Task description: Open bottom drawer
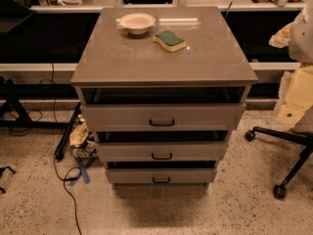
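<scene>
The grey-beige cabinet [164, 58] stands in the middle of the camera view with three drawers stacked in its front. The bottom drawer [132, 176] is the narrowest and lowest, with a small black bar handle [161, 180]. A dark gap shows above its front, as with the two drawers above it. My gripper [282, 36] is at the right edge, up at the level of the cabinet top, on the pale arm [298, 94]. It is far to the right of the bottom drawer and well above it, touching nothing.
A cream bowl [137, 22] and a green-and-yellow sponge [169, 40] lie on the cabinet top. An office chair base [288, 146] with castors stands on the floor at the right. Black cables [66, 175] and some clutter [80, 138] lie at the cabinet's left foot.
</scene>
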Controlling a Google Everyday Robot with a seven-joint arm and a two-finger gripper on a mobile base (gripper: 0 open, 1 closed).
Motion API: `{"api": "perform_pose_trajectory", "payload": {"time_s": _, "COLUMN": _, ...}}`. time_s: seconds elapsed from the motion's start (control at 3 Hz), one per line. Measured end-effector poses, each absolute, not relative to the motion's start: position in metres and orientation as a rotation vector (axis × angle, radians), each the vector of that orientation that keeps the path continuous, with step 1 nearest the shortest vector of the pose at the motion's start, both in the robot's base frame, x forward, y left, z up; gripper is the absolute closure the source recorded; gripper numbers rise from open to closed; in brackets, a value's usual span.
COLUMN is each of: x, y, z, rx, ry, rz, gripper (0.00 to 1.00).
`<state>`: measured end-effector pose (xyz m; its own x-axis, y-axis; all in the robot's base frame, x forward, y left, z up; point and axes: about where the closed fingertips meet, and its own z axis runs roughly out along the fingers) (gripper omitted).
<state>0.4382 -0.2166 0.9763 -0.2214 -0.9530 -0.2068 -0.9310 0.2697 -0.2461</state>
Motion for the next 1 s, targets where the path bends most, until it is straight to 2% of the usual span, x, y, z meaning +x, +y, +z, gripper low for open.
{"api": "perform_pose_trajectory", "payload": {"time_s": 0.67, "x": 0.436, "y": -0.224, "z": 0.947, "rx": -1.678, "ry": 2.247, "rz": -0.025, "gripper": 0.00}}
{"api": "perform_pose_trajectory", "payload": {"time_s": 1.0, "x": 0.426, "y": -0.237, "z": 0.857, "rx": -1.582, "ry": 2.247, "rz": 0.211, "gripper": 0.00}}
